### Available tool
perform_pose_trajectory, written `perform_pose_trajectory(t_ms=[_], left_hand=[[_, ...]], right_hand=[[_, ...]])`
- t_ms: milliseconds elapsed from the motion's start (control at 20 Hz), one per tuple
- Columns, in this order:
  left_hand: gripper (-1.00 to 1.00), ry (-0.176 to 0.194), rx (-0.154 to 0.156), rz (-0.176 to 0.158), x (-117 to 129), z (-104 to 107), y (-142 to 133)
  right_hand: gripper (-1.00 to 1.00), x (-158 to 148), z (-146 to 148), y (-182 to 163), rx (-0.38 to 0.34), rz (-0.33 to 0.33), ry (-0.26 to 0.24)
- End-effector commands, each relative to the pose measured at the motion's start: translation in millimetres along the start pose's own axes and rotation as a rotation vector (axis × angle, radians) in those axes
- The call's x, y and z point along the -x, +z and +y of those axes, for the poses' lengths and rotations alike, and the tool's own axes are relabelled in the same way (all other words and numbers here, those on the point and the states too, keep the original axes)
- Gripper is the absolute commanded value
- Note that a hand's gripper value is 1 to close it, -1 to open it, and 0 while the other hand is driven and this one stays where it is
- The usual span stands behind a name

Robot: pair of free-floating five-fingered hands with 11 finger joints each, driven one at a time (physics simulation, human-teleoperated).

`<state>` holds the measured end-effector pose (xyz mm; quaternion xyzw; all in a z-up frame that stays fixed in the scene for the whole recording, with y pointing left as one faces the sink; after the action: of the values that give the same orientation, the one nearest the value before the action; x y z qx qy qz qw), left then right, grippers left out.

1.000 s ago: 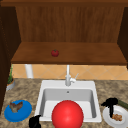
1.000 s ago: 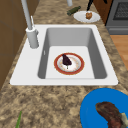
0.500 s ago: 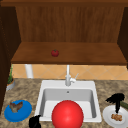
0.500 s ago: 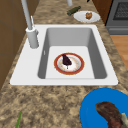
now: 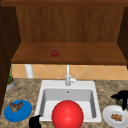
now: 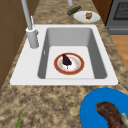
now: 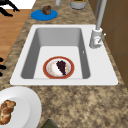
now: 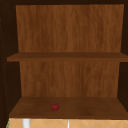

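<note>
The right hand (image 5: 121, 98) hangs in the air just above the round white plate (image 5: 110, 117) on the speckled stone surface (image 5: 25, 92), to the right of the white sink (image 5: 90, 86). Its fingers look spread and loose, and it holds nothing. The plate carries a small brown pastry (image 5: 116, 117), and a dark green vegetable (image 6: 74, 10) lies just beside it. The plate looks hard, smooth and easy to break, so its rim is probably the best place to hold it. The pastry looks light and crumbly. The left hand (image 5: 35, 121) hangs low by the sink's front left corner, near the round blue plate (image 5: 23, 115); whether its fingers are open is not clear.
</note>
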<state>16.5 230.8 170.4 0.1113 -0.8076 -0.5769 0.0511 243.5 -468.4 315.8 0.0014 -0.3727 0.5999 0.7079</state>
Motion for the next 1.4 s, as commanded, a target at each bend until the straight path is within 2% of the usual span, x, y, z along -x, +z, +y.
perform_pose_trajectory(t_ms=[0, 500, 600, 800, 1000, 1350], left_hand=[[0.0, 0.0, 0.0, 0.0, 0, 0, 0], [0.0, 0.0, 0.0, 0.0, 0, 0, 0], [0.0, 0.0, 0.0, 0.0, 0, 0, 0], [0.0, 0.0, 0.0, 0.0, 0, 0, 0], [0.0, 0.0, 0.0, 0.0, 0, 0, 0], [0.0, 0.0, 0.0, 0.0, 0, 0, 0]], right_hand=[[-1.0, 15, -8, 12, 0.017, -0.054, 0.002], [-1.0, 56, -48, 31, 0.002, -0.09, -0.037], [-1.0, 55, -56, 45, 0.006, -0.118, -0.059], [-1.0, 57, -70, 70, 0.032, -0.098, -0.078], [-1.0, 56, -86, 99, 0.022, -0.087, -0.069], [-1.0, 34, -108, 142, 0.015, -0.078, -0.047]])
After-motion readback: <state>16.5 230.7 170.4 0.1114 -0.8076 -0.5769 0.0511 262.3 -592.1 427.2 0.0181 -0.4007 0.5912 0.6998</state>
